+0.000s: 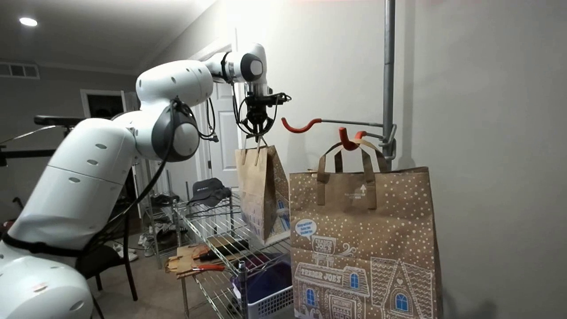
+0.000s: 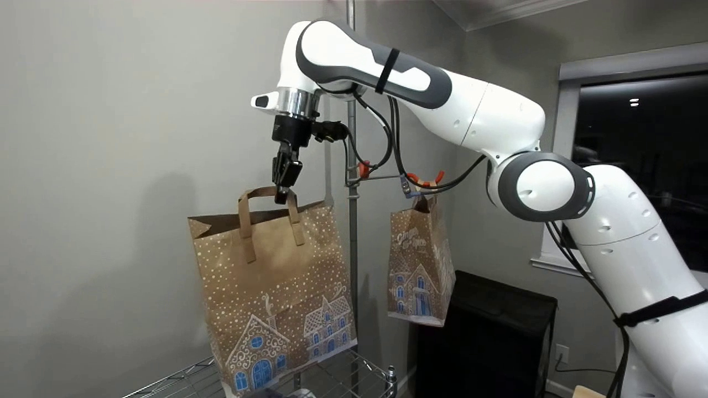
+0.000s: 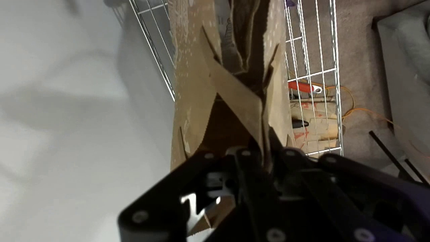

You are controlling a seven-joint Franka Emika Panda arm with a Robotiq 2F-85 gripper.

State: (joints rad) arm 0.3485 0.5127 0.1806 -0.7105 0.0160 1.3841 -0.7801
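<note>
My gripper [image 1: 258,136] is shut on the handles of a brown paper bag [image 1: 251,177] printed with snowy houses. The gripper also shows in an exterior view [image 2: 282,194], at the top of the bag's handles [image 2: 243,215]. In the wrist view the folded handles [image 3: 240,101] run between the dark fingers [image 3: 265,161], above the bag's open mouth. The bag hangs upright by the wire shelf; whether its base touches it I cannot tell. A similar paper bag [image 1: 361,230] hangs by its handles from a red-tipped hook [image 1: 347,139]; it also shows in an exterior view [image 2: 417,260].
A grey pole [image 1: 389,66] by the wall carries the hook arms; another red hook [image 1: 301,129] points towards the gripper. The wire shelf [image 1: 208,239] bears a dark cap [image 1: 208,190]. A white basket [image 1: 270,303] sits lower. A black box [image 2: 487,331] stands beyond the hanging bag.
</note>
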